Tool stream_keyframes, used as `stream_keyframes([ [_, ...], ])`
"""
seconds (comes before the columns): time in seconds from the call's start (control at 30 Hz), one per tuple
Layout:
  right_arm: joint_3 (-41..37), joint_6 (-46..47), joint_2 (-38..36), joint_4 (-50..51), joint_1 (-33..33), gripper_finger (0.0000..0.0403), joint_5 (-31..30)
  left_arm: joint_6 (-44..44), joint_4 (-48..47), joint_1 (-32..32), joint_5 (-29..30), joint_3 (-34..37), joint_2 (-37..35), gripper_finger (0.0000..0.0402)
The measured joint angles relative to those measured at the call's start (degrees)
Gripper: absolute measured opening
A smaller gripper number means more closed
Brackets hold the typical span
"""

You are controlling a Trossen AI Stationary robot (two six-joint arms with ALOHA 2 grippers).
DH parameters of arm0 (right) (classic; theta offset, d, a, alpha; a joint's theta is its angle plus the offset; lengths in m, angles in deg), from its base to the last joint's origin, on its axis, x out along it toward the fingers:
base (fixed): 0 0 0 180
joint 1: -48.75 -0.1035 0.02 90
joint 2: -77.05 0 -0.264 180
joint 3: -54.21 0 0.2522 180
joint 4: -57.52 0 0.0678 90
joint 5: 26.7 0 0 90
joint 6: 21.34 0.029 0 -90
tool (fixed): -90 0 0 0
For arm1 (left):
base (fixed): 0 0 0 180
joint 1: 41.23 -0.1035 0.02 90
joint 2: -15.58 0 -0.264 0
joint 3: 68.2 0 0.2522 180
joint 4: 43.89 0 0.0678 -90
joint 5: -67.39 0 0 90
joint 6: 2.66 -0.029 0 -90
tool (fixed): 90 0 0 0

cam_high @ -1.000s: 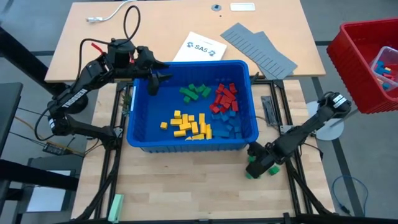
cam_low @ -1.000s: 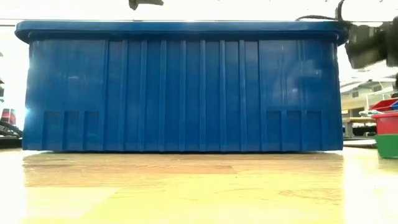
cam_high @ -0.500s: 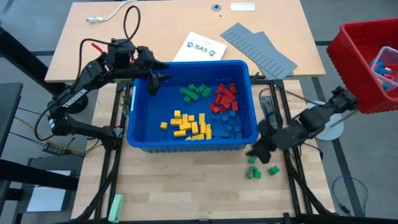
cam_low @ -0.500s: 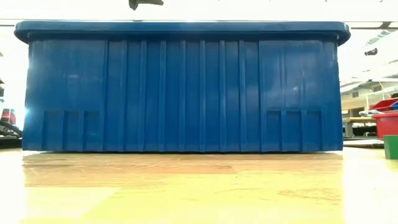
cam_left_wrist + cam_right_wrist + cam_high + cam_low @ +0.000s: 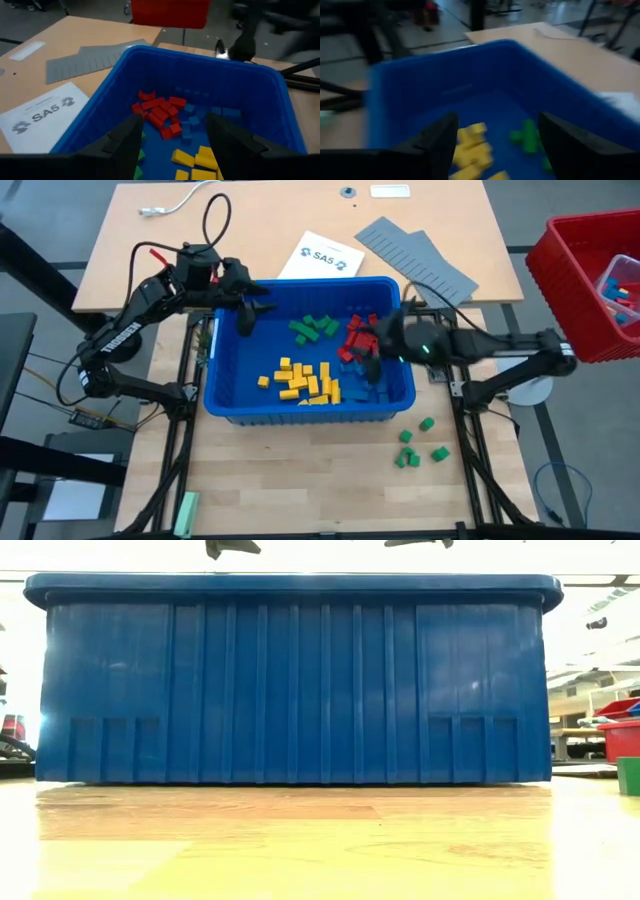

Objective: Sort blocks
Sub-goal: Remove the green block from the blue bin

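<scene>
Your right gripper (image 5: 368, 350) hangs over the blue bin (image 5: 225, 405), above the red blocks (image 5: 362, 333), fingers spread and empty. Your left gripper (image 5: 247, 317) waits at the bin's far left corner, also spread and empty. Inside, the blocks sit in loose colour groups — green blocks (image 5: 313, 328), yellow blocks (image 5: 303, 380), red, blue blocks (image 5: 372, 384). A few green blocks (image 5: 417, 444) lie outside on the table (image 5: 280, 470) — likely still to do.
</scene>
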Motion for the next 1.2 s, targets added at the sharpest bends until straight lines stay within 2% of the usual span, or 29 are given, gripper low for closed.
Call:
stream_keyframes([
  [0.13, 0.0, -6.7, 3.8, -3.6, 9.5, 0.0246, 5.9, 0.9, 0.0, 0.0, -2.1, 0.0, -0.1, 0.0227],
  [0.3, 0.0, -9.4, 10.2, -4.6, 17.8, 0.0232, 13.2, -1.6, -0.2, -0.1, 1.1, 0.0, 0.5, 0.0227],
  [0.53, 0.0, -12.2, 17.8, -8.4, 23.7, 0.0218, 19.7, -2.5, -0.2, -0.1, 5.0, 0.1, 2.7, 0.0227],
  [0.67, 0.0, -12.2, 19.2, -8.4, 24.7, 0.0211, 20.5, -3.6, -0.1, -0.2, 7.8, 0.0, 5.4, 0.0227],
  [0.77, 0.0, -12.2, 17.3, -8.4, 24.6, 0.0206, 20.7, -5.6, 1.2, -0.9, 9.5, 0.0, 8.4, 0.0227],
  [1.0, 0.0, -11.3, 3.9, -8.3, 21.6, 0.0194, 20.5, -11.4, 2.2, -2.6, 10.6, 0.0, 17.2, 0.0227],
  [1.2, 0.0, -7.1, -5.6, -7.4, 18.1, 0.0186, 17.4, -5.8, 2.2, -3.5, 11.3, 0.0, 26.5, 0.0219],
])
